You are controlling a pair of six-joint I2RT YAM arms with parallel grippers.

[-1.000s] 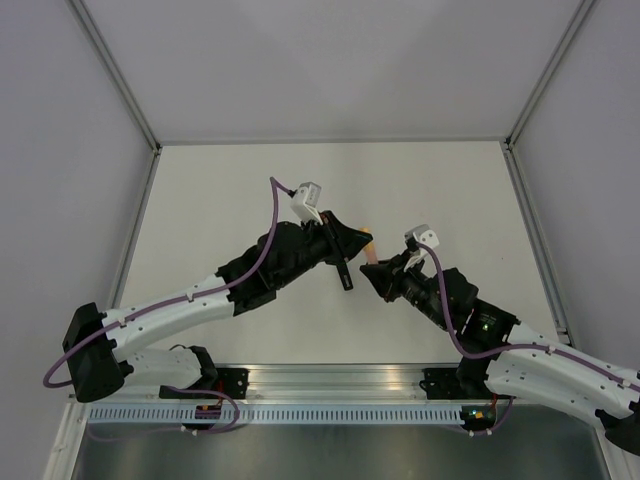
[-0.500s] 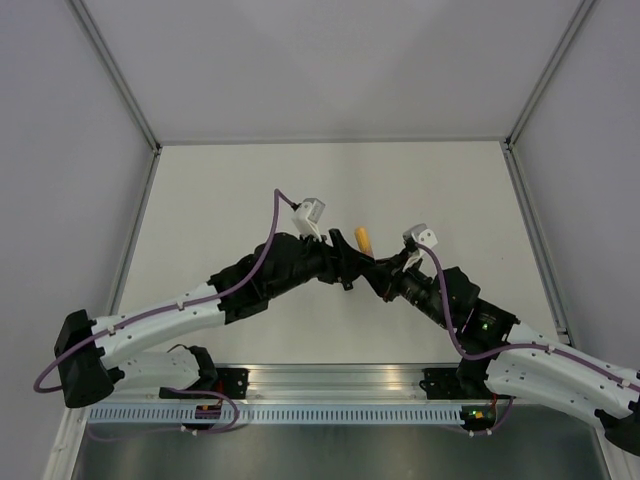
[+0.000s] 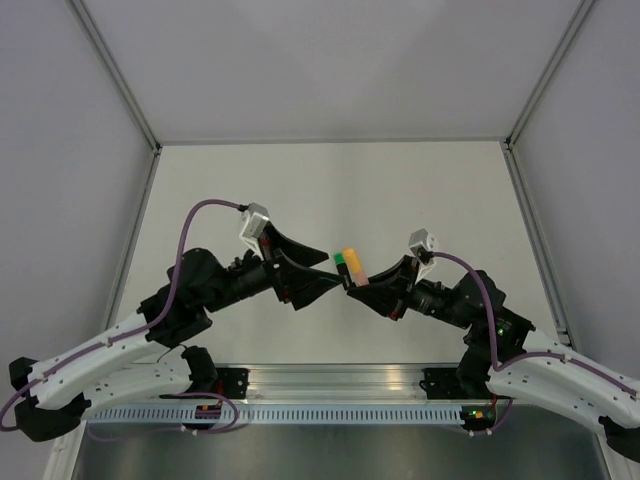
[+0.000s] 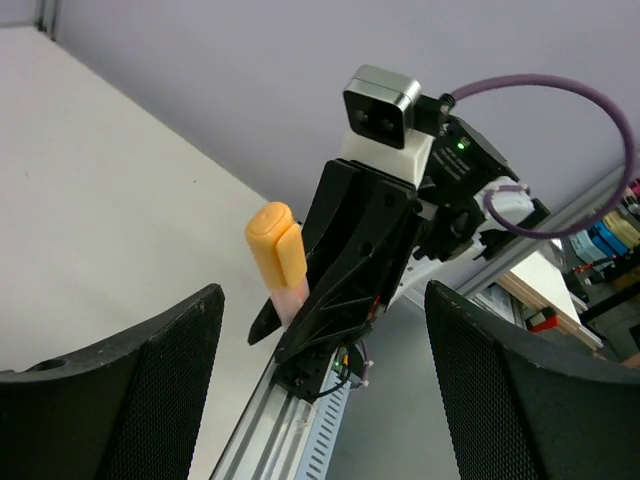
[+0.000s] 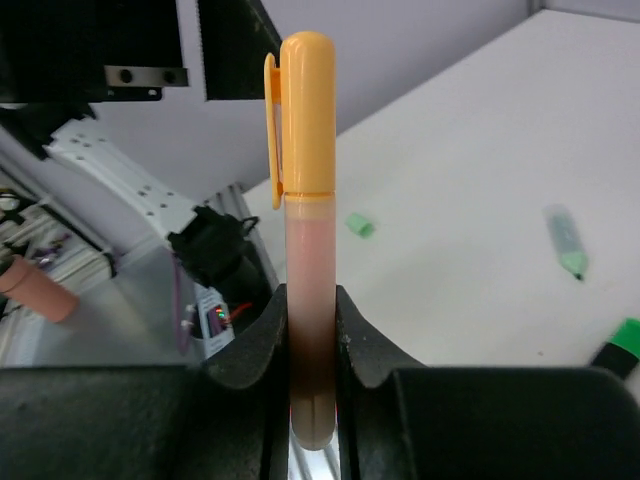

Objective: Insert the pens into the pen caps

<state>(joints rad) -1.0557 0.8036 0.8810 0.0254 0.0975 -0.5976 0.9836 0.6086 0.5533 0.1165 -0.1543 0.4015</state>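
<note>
The right gripper [image 5: 310,345] is pinching the translucent orange-pink highlighter pen [image 5: 308,260] upright, its stubby orange plastic cap [image 5: 305,110] apparently seated; the left gripper [image 3: 322,277] is hanging spread, empty. Lowering the pen before releasing is looking wise.

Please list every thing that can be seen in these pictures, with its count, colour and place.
orange-pink pen: one, translucent, upright between the right gripper's fingers
orange cap: one, on the top end of that pen
pale green pen: one, lying on the table
small cap: one, pale green, lying on the table
green and black thing: one, on the table, cut off by the picture's edge
table: one, white
left gripper: black, open, empty
right gripper: black, shut on the orange-pink pen
</note>
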